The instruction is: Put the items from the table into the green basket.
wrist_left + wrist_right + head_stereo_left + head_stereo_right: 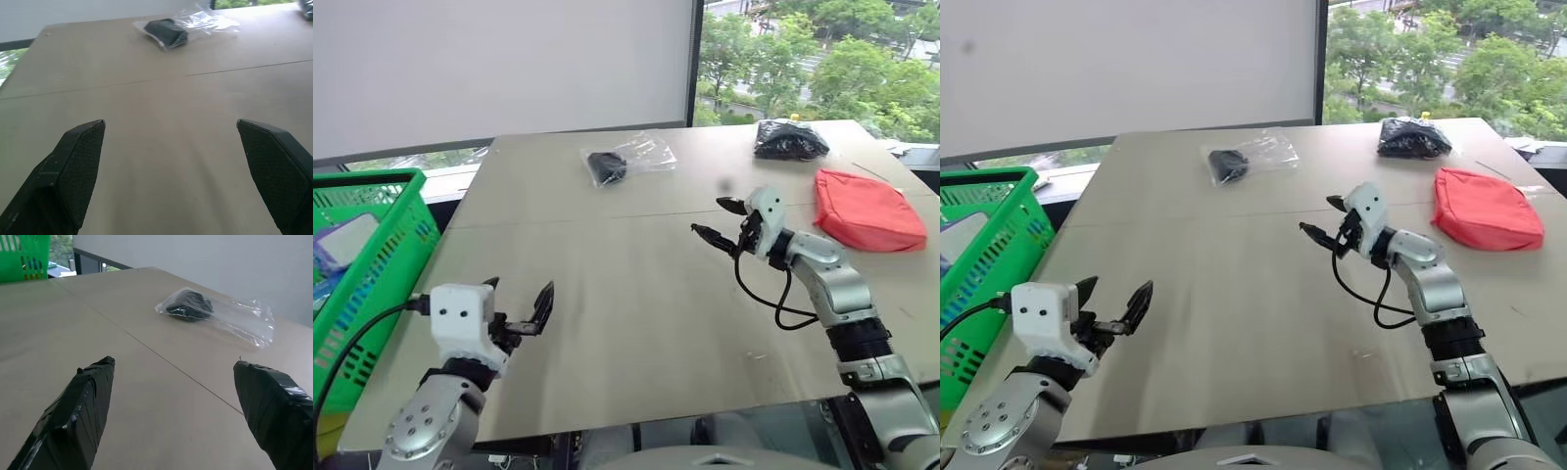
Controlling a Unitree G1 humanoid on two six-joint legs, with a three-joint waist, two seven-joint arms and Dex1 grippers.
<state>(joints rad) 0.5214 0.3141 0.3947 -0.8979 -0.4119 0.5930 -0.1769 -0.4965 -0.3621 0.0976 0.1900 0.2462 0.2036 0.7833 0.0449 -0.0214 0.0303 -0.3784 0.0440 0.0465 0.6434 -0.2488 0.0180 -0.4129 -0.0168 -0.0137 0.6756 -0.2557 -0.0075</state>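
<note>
- Two arms reach over the table [636,323], each with its fingers spread wide and nothing between them.
- Far left, the green basket [382,211] stands beside the table's left edge; its lattice walls are bright green under a thick rim, and a soft purple tissue pack [342,243] lies inside it.
- Next comes the left gripper [517,305], low over the table's near left corner, close to the basket. It points forward, roughly level, from a white wrist block. Its two black fingers stand well apart and hold nothing; the left wrist view shows bare tabletop between them.
- Farther back, left of centre, the clear bag with black object [628,160] lies flat beyond the thin seam, the dark lump at its left end and crinkled clear film trailing right.
- Right of centre, the right gripper [715,217] is stretched forward above the seam, pointing left toward the bag, well short of it. Its jaws are wide and empty.
- Behind it, the black crinkly bundle [790,139] sits near the far edge.
- Rightmost, the flat red fabric pouch [867,211] lies just beside the right forearm.
</note>
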